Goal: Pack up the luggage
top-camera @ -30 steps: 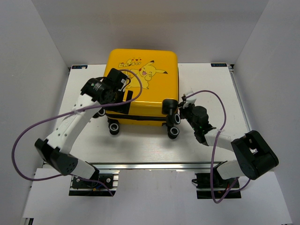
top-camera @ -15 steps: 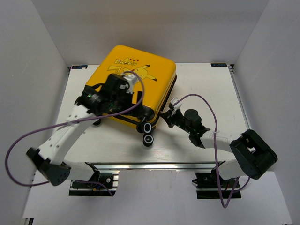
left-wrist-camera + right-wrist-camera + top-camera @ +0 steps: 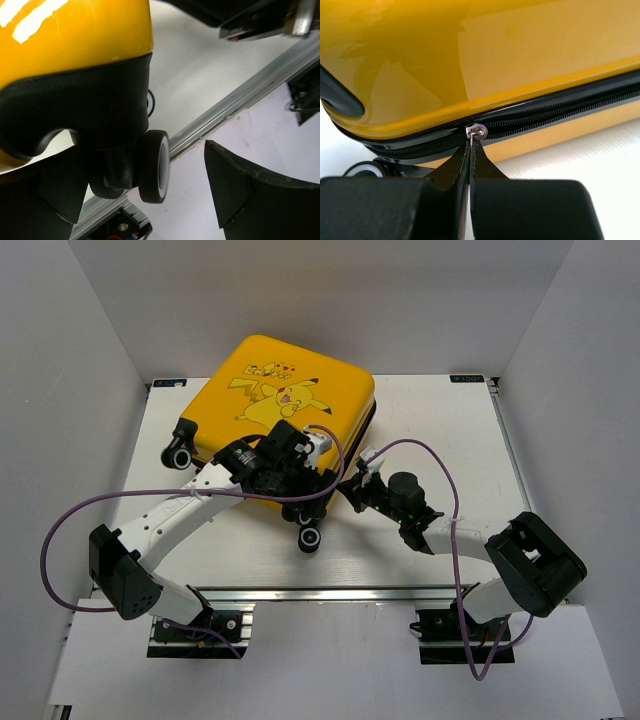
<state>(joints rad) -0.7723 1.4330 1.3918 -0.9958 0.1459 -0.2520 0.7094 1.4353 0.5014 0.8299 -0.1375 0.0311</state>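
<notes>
The yellow Pikachu suitcase point(image 3: 290, 390) lies flat and skewed on the back-left part of the counter point(image 3: 450, 430), one wheeled corner pointing toward the arms. The right claw point(image 3: 470, 147) is pinched fully together on the silver zipper pull point(image 3: 478, 131), dead ahead of its tips, with the zipper point(image 3: 560, 112) running crosswise to the fingers, so the next tug likely goes sideways along that track. The left claw point(image 3: 142, 155) is spread wide, gripping nothing, straddling the corner wheel point(image 3: 154, 165).
</notes>
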